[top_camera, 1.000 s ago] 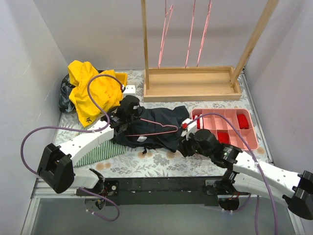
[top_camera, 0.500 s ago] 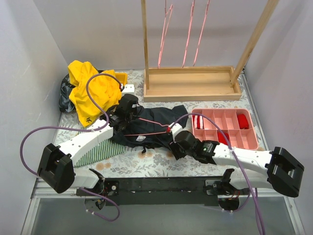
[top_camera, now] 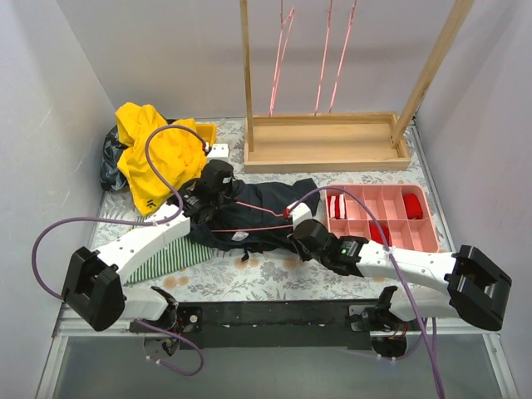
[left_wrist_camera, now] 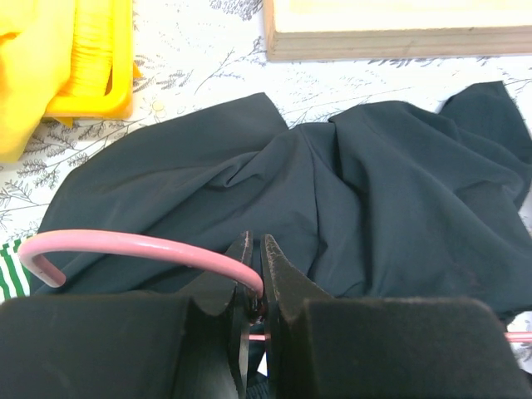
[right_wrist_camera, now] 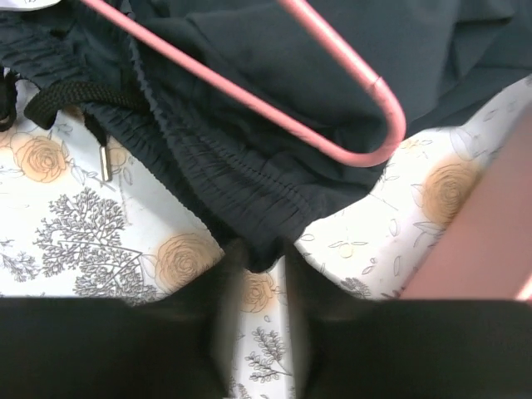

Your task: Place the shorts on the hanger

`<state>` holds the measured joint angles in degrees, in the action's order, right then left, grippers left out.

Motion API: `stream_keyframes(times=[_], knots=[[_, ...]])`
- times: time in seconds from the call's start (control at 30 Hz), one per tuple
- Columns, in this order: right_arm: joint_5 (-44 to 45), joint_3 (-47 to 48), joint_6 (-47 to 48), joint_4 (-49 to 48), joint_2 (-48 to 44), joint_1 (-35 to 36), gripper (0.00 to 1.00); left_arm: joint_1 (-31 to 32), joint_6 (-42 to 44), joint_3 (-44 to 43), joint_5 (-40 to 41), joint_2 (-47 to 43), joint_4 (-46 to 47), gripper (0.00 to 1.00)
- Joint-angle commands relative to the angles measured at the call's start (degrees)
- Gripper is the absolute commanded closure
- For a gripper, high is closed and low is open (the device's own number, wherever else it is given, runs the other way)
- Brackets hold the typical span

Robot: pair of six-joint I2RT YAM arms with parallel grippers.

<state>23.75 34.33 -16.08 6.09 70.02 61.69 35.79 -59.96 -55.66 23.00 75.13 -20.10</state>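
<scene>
Right wrist: R pincer blurry, astride shorts hem

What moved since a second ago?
The right gripper came down and turned at the near edge of the shorts, and is closing at the waistband. The left gripper stayed clamped on the hanger; the shorts stayed lying on the table.

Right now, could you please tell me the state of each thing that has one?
shorts: crumpled flat, not hung
hanger: lying on the shorts, gripped
left tool: shut on the hanger
right tool: closing at the shorts' waistband edge
spare hangers: hanging upright
</scene>
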Motion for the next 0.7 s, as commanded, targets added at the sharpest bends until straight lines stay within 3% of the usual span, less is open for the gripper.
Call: stream_keyframes(times=[0.0, 0.17, 0.67], knots=[[5.5, 1.5, -0.4, 0.0, -1.9, -0.1, 0.80, -0.2, 1.6, -0.1, -0.7, -4.5, 0.1, 1.00], [4.9, 3.6, -1.3, 1.2, -1.6, -2.4, 0.99, -0.2, 2.8, 1.0, 0.4, -7.0, 0.0, 1.00], [-6.1, 10.3, -2.3, 7.9, -5.6, -14.4, 0.99, -0.2, 2.5, 2.9, 2.5, -10.4, 0.6, 1.00]])
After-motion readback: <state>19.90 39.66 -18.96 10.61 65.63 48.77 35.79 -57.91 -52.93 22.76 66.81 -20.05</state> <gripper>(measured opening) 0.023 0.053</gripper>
